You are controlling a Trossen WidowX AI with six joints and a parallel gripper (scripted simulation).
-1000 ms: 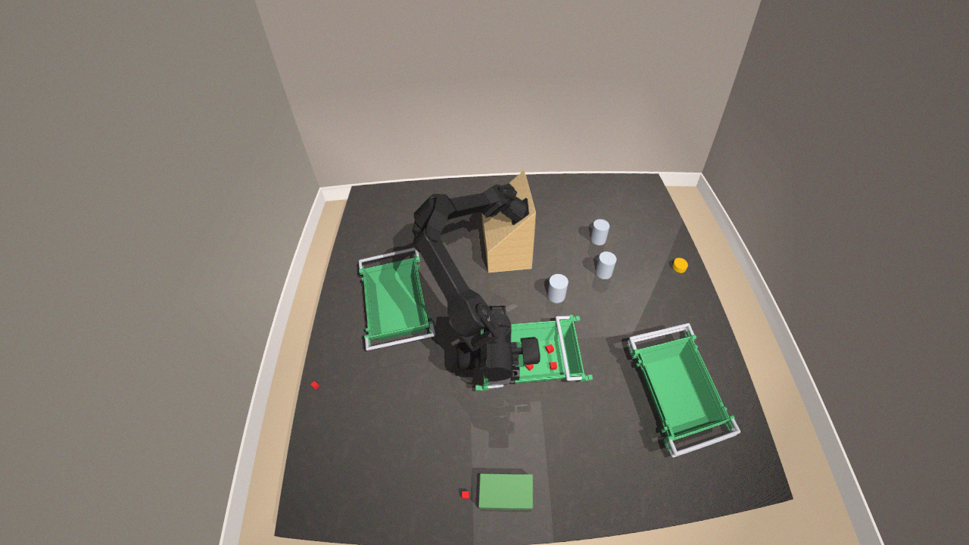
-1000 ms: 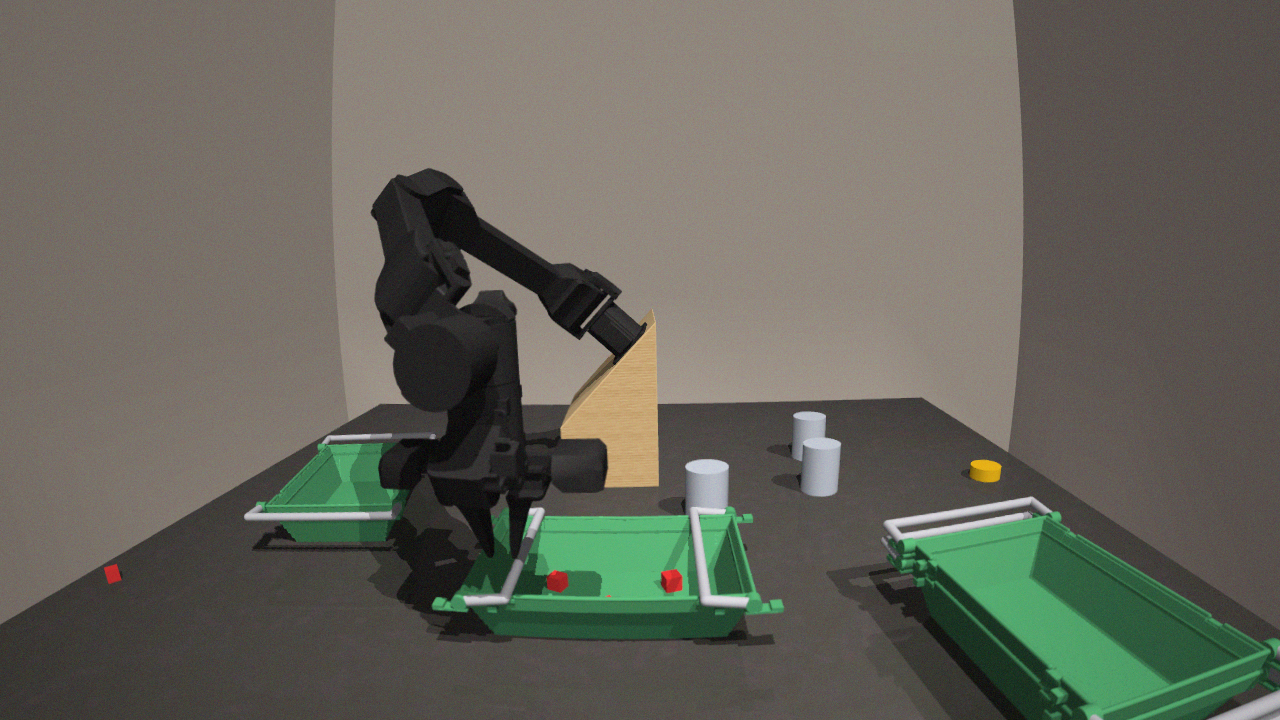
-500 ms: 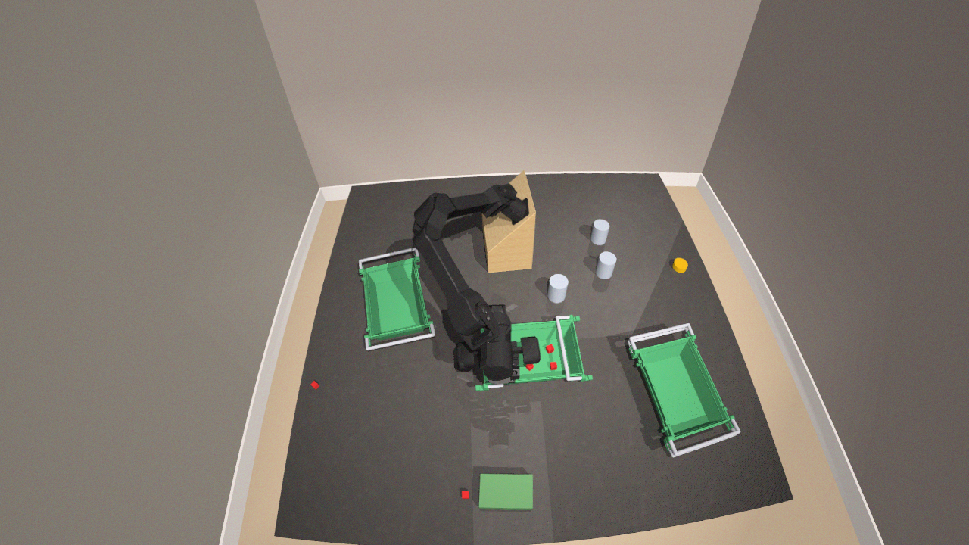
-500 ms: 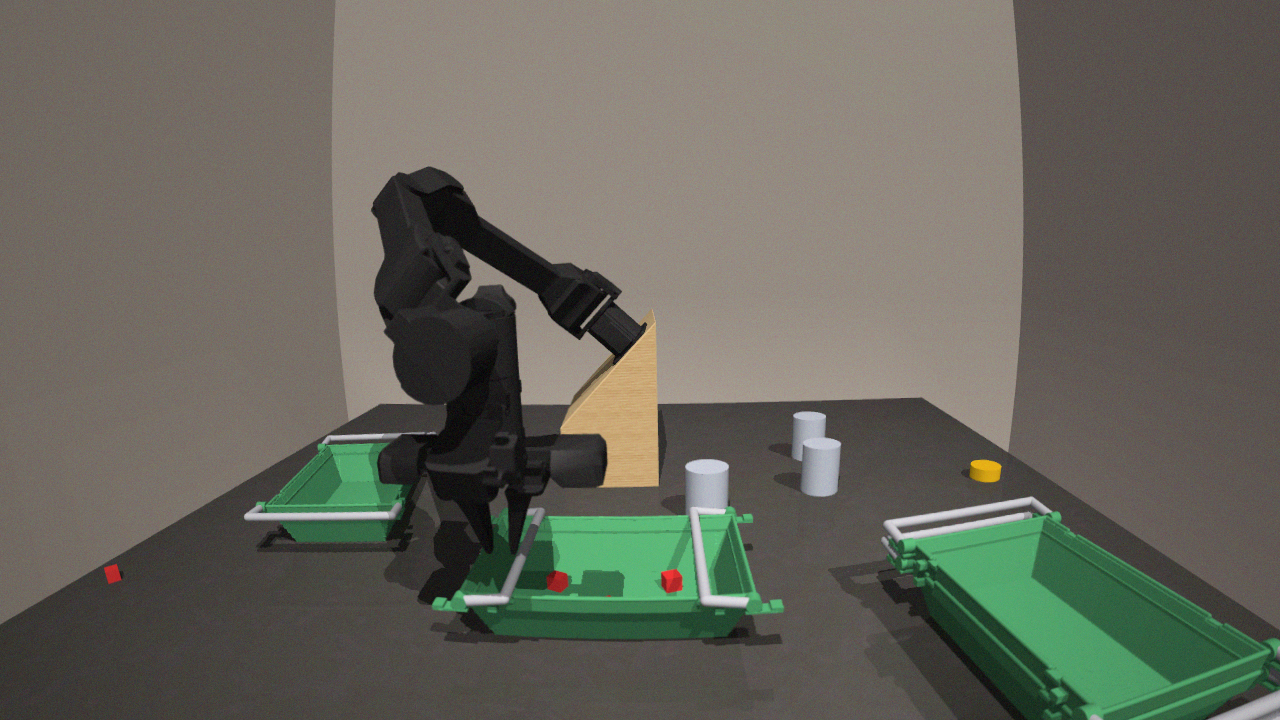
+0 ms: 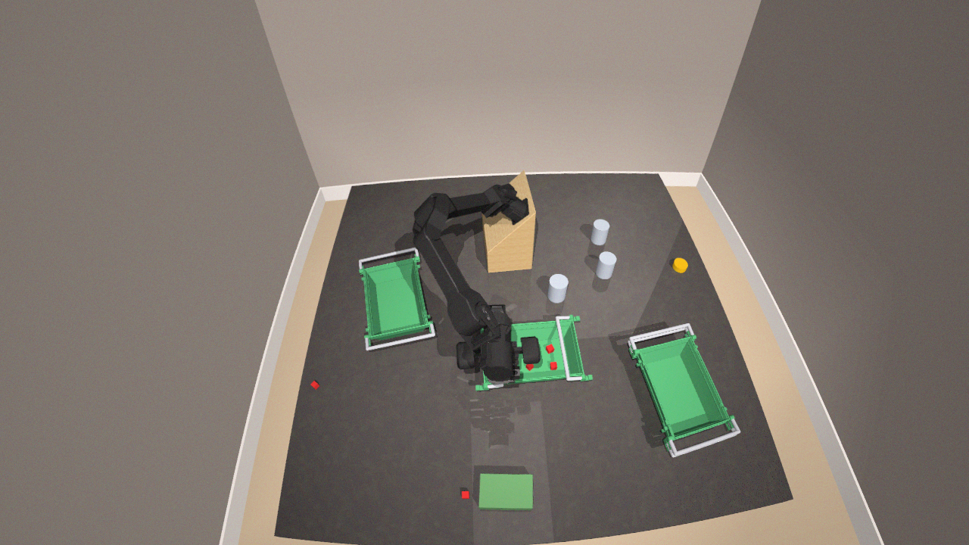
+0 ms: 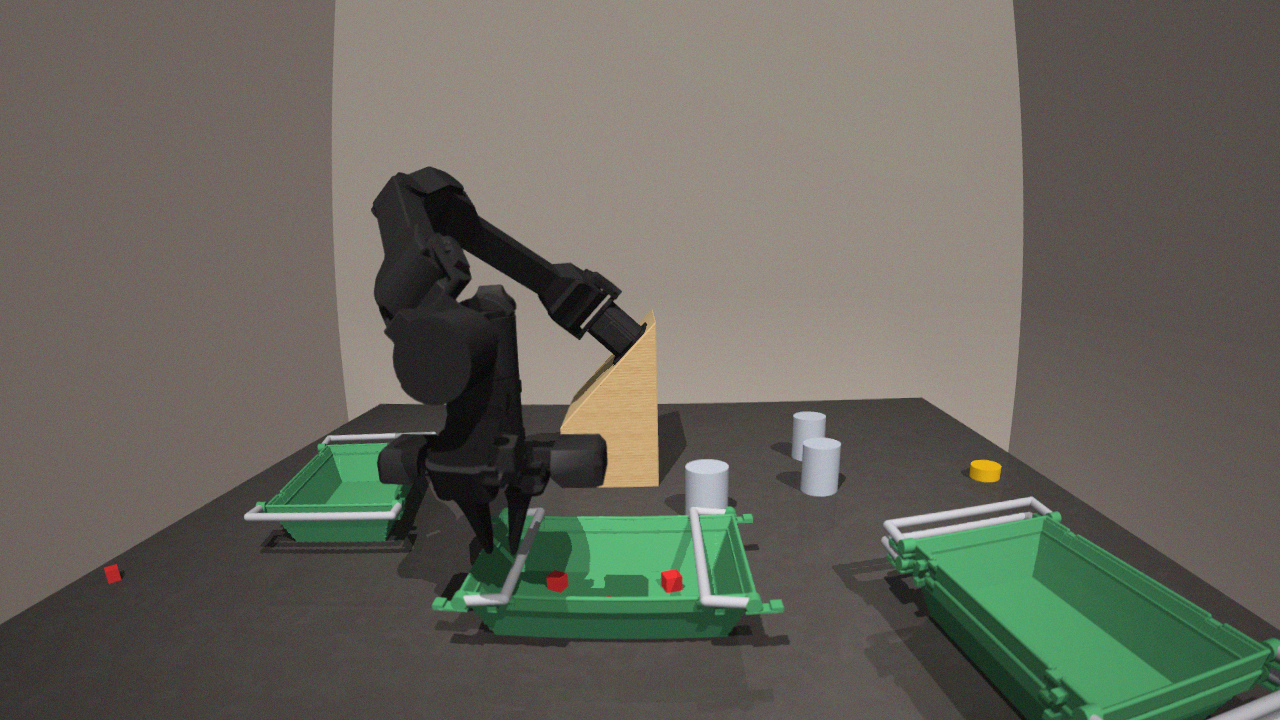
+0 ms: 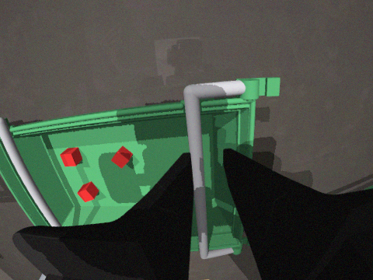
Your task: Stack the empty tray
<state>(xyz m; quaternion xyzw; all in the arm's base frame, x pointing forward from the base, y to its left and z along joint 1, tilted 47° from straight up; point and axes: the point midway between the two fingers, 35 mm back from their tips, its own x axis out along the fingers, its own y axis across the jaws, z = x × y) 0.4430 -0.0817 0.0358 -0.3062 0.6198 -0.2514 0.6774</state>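
Note:
The loaded tray (image 5: 575, 352) (image 6: 617, 619) (image 7: 78, 120) stands mid-table with red blocks (image 5: 549, 348) (image 6: 671, 581) (image 7: 122, 157) inside. Its right bar (image 5: 563, 349) (image 6: 699, 555) (image 7: 28, 183) lies in across its top. Its left bar (image 6: 523, 562) (image 7: 193, 117) is also inside its left end, over the opening. My gripper (image 6: 501, 549) (image 7: 207, 158) is slightly open at that left end, fingers pointing down. The left bar passes close to one finger; contact is unclear. Empty green trays stand at the left (image 5: 394, 294) (image 6: 344, 529) and right (image 5: 680, 389) (image 6: 1074, 617), bars swung out.
Several pale cylinders (image 5: 557, 288) (image 6: 706, 486) stand behind the loaded tray. A yellow disc (image 5: 680, 265) (image 6: 985, 471) is at the right. A green slab (image 5: 505, 491) and a loose red block (image 5: 465, 494) lie in front; another red block (image 5: 314, 384) (image 6: 112, 574) lies far left.

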